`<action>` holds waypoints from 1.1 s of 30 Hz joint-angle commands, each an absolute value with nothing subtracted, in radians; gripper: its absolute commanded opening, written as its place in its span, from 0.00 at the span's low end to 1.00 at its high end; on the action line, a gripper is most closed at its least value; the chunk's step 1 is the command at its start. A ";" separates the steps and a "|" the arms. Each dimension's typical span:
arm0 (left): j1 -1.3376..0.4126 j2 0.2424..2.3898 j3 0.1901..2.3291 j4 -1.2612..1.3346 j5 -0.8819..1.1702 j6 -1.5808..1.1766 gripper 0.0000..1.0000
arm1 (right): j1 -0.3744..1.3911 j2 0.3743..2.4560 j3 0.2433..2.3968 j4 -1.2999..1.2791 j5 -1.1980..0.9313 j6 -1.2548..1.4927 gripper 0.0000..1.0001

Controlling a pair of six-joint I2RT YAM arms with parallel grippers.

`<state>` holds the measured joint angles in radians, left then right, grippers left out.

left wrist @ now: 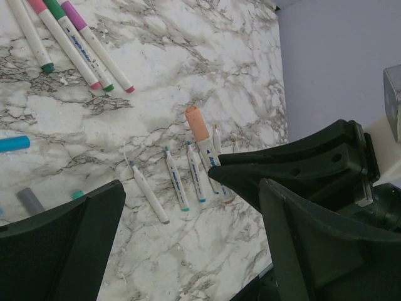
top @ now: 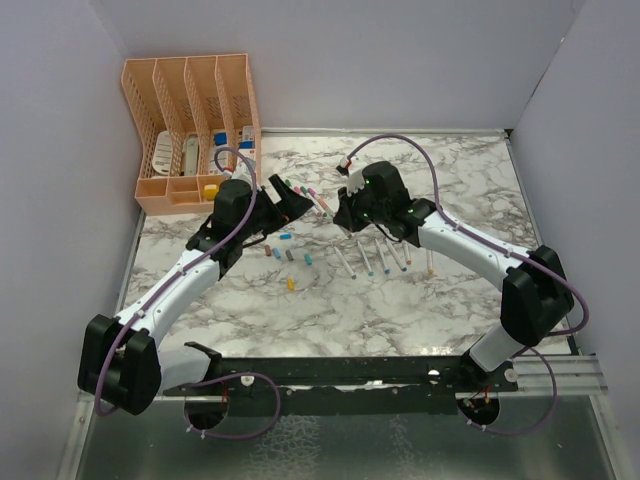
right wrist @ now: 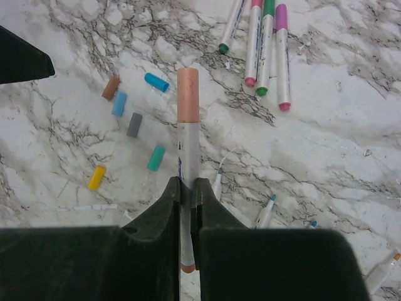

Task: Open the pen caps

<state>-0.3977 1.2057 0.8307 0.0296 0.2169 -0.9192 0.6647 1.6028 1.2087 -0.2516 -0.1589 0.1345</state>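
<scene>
Marble tabletop (top: 400, 300), walled bay. Right gripper (right wrist: 188, 188) clamped on a pen (right wrist: 188, 150); its peach cap (right wrist: 188, 94) is on and projects beyond the fingertips. Left gripper (left wrist: 191, 187) spread wide, empty, facing that cap without touching. Loose caps (right wrist: 156, 157) lie on the marble left of the pen.
</scene>
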 commanded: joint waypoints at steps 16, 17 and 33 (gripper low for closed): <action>-0.403 1.198 0.853 0.060 0.225 -0.922 0.90 | 0.672 1.592 1.219 -0.224 -0.170 0.135 0.01; -0.403 1.200 0.853 0.062 0.225 -0.923 0.90 | 0.672 1.592 1.219 -0.224 -0.170 0.134 0.01; -0.403 1.214 0.900 0.039 0.212 -0.920 0.89 | 0.673 1.577 1.237 -0.256 -0.175 0.126 0.01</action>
<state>-0.4004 1.2247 0.8921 0.0223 0.2173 -0.9207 0.6666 1.6024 1.2278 -0.2649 -0.1589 0.1341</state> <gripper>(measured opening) 0.898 0.048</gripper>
